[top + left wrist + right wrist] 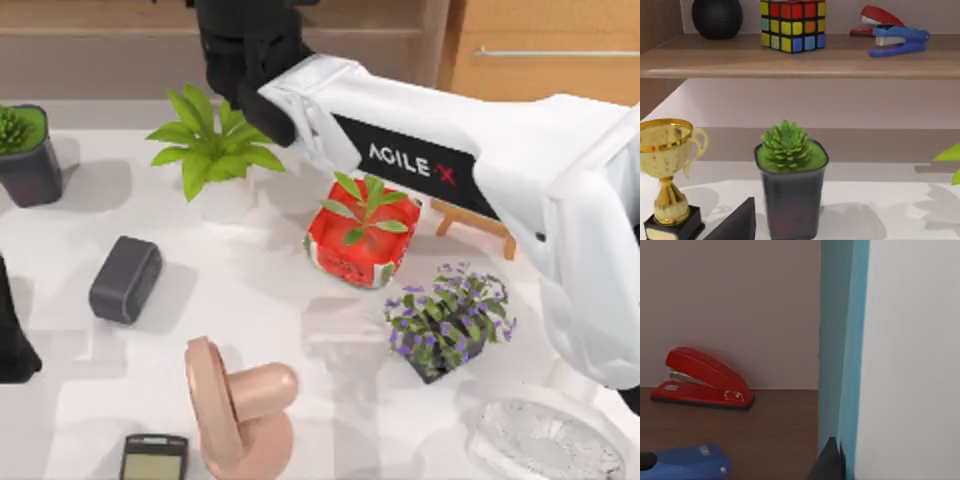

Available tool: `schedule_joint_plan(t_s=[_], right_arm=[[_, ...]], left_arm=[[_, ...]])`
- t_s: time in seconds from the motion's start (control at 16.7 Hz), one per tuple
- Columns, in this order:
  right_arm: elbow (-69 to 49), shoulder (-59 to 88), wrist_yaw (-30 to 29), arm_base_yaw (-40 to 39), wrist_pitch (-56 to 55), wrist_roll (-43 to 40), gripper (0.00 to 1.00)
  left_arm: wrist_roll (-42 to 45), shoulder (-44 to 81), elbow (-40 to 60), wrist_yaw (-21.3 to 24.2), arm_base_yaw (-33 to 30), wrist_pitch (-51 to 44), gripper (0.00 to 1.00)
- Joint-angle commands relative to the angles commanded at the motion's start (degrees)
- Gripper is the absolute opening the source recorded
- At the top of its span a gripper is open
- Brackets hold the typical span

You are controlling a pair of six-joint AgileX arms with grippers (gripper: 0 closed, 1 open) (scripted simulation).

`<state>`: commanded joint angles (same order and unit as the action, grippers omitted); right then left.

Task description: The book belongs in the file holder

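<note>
r arm reaches to far shelf (730, 440), book (910, 360) upright close by wrist cam. red stapler (702, 380) near it; grip state can't tell. l arm parked near left.

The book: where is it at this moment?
In the right wrist view the book stands upright right at the camera, over the wooden shelf, beside the red stapler and blue stapler.

Book (900, 360) upright on shelf (770, 440), beside stapler (702, 380).

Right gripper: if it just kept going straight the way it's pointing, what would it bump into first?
Probably the book, a white slab with a teal edge looming right ahead in the right wrist view. Beyond lie a wooden shelf and plain wall; depth is unclear.
</note>
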<state>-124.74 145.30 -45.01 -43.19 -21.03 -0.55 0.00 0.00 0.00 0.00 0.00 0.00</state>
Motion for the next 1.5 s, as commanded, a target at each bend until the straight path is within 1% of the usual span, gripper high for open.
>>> schedule_joint_plan(t_s=[0.24, 0.36, 0.54, 0.78, 1.08, 1.32, 1.5], right_arm=[[1.0, -0.7, 0.7, 0.1, -0.3, 0.7, 0.0], [3.6, -3.0, 2.9, 0.3, -0.7, 2.6, 0.0], [10.7, -8.3, 8.6, 0.7, -0.9, 7.4, 0.0], [23.9, -18.3, 19.5, 1.4, -0.6, 17.0, 0.0], [42.7, -34.0, 35.9, 3.9, 1.0, 32.2, 0.0], [57.4, -46.8, 49.0, 8.6, 2.7, 45.5, 0.0], [67.1, -55.0, 57.7, 14.3, 3.5, 55.3, 0.0]], left_arm=[[0.0, 0.0, 0.0, 0.0, 0.0, 0.0, 1.0], [0.0, 0.0, 0.0, 0.0, 0.0, 0.0, 1.0], [0.0, 0.0, 0.0, 0.0, 0.0, 0.0, 1.0], [0.0, 0.0, 0.0, 0.0, 0.0, 0.0, 1.0], [0.0, 0.0, 0.0, 0.0, 0.0, 0.0, 1.0], [0.0, 0.0, 0.0, 0.0, 0.0, 0.0, 1.0], [0.0, 0.0, 0.0, 0.0, 0.0, 0.0, 1.0]])
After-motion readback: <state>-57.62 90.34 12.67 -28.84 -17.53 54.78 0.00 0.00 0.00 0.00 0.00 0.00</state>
